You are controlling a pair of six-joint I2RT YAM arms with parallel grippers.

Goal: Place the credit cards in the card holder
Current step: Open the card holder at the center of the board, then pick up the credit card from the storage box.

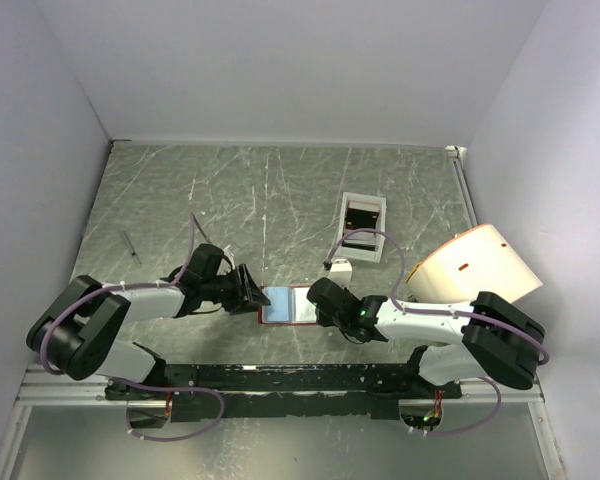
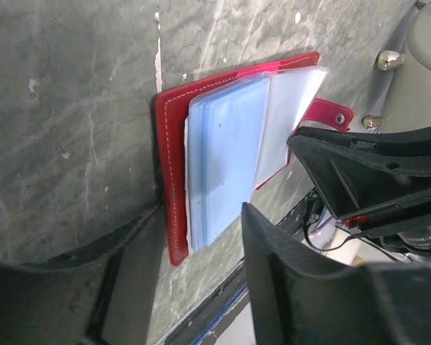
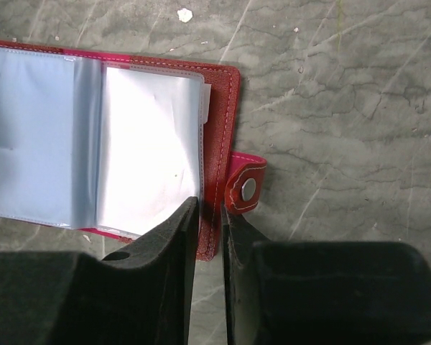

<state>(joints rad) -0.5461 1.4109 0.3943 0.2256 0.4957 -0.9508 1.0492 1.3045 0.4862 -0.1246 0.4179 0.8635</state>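
The card holder (image 1: 288, 304), a red wallet, lies open on the table between my two grippers, its pale blue-grey sleeves facing up. In the left wrist view the card holder (image 2: 174, 180) has its left edge between the fingers of my open left gripper (image 2: 201, 215). My right gripper (image 3: 210, 205) is nearly closed, with only a narrow gap. Its tips rest over the right cover of the card holder (image 3: 219, 122), beside the snap tab (image 3: 246, 187). No loose credit card shows clearly. Neither gripper holds a card.
A white open-topped box (image 1: 363, 226) with dark contents stands behind the wallet. A rounded orange-and-white object (image 1: 475, 265) sits at the right by the wall. A thin pen-like stick (image 1: 130, 246) lies at the left. White walls enclose three sides.
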